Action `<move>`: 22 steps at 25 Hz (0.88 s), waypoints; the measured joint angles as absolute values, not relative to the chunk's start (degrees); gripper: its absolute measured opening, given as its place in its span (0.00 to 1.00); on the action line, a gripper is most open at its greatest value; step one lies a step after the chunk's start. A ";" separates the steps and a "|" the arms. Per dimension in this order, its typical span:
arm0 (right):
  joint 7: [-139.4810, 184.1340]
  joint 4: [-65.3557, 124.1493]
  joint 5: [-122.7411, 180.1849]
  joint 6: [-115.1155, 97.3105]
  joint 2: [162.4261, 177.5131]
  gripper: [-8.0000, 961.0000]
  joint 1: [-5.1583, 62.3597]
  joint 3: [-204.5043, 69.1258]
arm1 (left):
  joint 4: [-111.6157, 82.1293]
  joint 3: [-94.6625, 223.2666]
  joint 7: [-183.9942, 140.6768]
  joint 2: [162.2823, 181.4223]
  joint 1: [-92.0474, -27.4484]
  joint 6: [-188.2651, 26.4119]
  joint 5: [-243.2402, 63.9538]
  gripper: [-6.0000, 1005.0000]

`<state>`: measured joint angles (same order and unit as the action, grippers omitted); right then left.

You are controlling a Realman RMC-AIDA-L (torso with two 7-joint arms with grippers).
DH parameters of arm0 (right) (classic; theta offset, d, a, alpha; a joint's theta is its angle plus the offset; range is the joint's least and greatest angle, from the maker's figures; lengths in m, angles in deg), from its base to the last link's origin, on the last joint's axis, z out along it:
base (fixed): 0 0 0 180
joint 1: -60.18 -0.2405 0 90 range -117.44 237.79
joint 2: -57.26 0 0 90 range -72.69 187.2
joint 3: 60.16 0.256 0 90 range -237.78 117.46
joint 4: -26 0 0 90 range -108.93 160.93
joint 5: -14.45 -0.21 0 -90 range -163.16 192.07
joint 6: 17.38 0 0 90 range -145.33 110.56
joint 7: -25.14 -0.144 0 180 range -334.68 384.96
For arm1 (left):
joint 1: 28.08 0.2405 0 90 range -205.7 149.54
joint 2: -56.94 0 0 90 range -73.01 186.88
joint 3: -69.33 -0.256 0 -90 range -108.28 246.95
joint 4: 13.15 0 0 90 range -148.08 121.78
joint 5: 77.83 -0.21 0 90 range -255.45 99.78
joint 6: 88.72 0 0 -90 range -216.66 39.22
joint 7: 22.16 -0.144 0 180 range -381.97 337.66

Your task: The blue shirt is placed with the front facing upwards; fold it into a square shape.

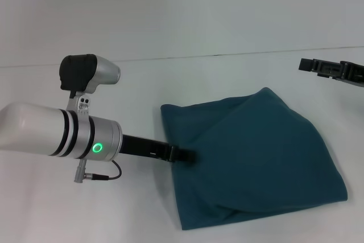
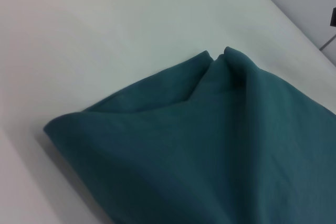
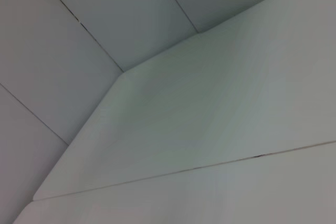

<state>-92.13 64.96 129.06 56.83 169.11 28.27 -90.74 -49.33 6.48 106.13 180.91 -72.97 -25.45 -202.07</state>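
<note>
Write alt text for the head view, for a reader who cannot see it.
A folded blue shirt lies on a white table, plain side up, with the left pincer at its near-left edge, reaching in from the robot's left. The right pincer hangs apart at the far right edge of the view.

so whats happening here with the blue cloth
The robot is folding the blue shirt on the white table. It already lies as a rough, lumpy folded bundle, plain side showing, no print visible. The left gripper reaches in at the bundle's left edge, touching the fabric there. The right gripper is off to the far right, above the table and clear of the shirt.
</note>
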 joint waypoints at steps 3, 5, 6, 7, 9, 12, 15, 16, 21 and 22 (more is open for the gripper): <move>-92.14 65.10 129.06 56.88 169.16 0.94 28.27 -90.74 | -49.38 6.42 106.28 180.93 -73.05 -25.61 -202.04 0.54; -92.15 65.12 129.06 56.89 169.16 0.94 28.27 -90.75 | -49.38 6.41 106.27 180.94 -73.10 -25.68 -202.03 0.47; -92.15 65.13 129.06 56.89 169.16 0.94 28.27 -90.74 | -49.37 6.40 106.25 180.95 -73.12 -25.69 -202.02 0.43; -92.16 65.13 129.06 56.87 169.16 0.94 28.27 -90.74 | -49.34 6.40 106.20 180.95 -73.16 -25.72 -202.01 0.39; -92.16 65.14 129.06 56.77 169.16 0.94 28.27 -90.71 | -49.36 6.40 106.11 180.95 -73.16 -25.73 -202.01 0.31; -92.13 65.05 129.06 56.61 169.14 0.94 28.27 -90.66 | -49.50 6.51 106.03 180.92 -73.17 -25.72 -202.01 0.18; -92.12 64.91 129.06 56.58 169.14 0.94 28.28 -90.66 | -49.57 6.56 106.00 180.88 -73.17 -25.71 -202.22 0.08; -92.11 64.89 129.06 56.57 169.15 0.94 28.27 -90.66 | -49.59 6.57 105.98 180.84 -73.17 -25.71 -202.29 0.06; -92.03 64.80 129.06 56.52 169.23 0.94 28.27 -90.66 | -49.69 6.80 105.75 180.35 -73.02 -25.63 -202.38 0.04; -92.03 64.79 129.06 56.50 169.25 0.94 28.27 -90.66 | -49.71 6.88 105.71 180.08 -72.98 -25.56 -202.40 0.03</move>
